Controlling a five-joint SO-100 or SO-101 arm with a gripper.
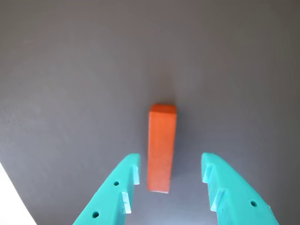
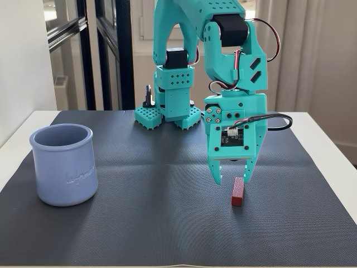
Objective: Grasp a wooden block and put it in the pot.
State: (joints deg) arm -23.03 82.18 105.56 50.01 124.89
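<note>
The wooden block (image 1: 161,147) is a small red-orange bar lying flat on the dark mat; in the fixed view the block (image 2: 239,191) sits right of centre. My teal gripper (image 1: 170,171) is open, one finger on each side of the block's near end, not touching it. Seen from the fixed view, the gripper (image 2: 231,176) hangs pointing down just above the block. The lavender-blue pot (image 2: 63,164) stands upright at the mat's left side, far from the gripper, and is out of the wrist view.
A dark textured mat (image 2: 156,223) covers a white table (image 2: 17,139). The arm's base (image 2: 167,114) stands at the mat's far edge. Windows and a wall lie behind.
</note>
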